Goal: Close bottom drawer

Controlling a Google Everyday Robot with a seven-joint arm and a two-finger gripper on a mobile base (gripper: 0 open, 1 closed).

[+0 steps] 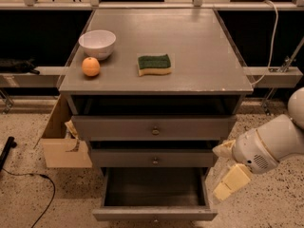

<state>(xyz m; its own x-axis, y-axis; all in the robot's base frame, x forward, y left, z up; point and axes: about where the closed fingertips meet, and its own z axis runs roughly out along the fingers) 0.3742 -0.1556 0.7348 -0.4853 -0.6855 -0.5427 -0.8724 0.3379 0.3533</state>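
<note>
The cream-coloured gripper [231,180], its jaws fully open, hangs beside the right side of the slim grey bottom drawer [142,214], pulled out at the grey metal cabinet's [199,46] foot; judged the approach step, the next move calls for reaching the front panel and pushing inward.

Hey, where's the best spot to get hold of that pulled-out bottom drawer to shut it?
On the bottom drawer, probably the front panel near its right end, approached from the front. The drawer sticks out with that slim flat face exposed, and the hand hangs open just right of it.
</note>
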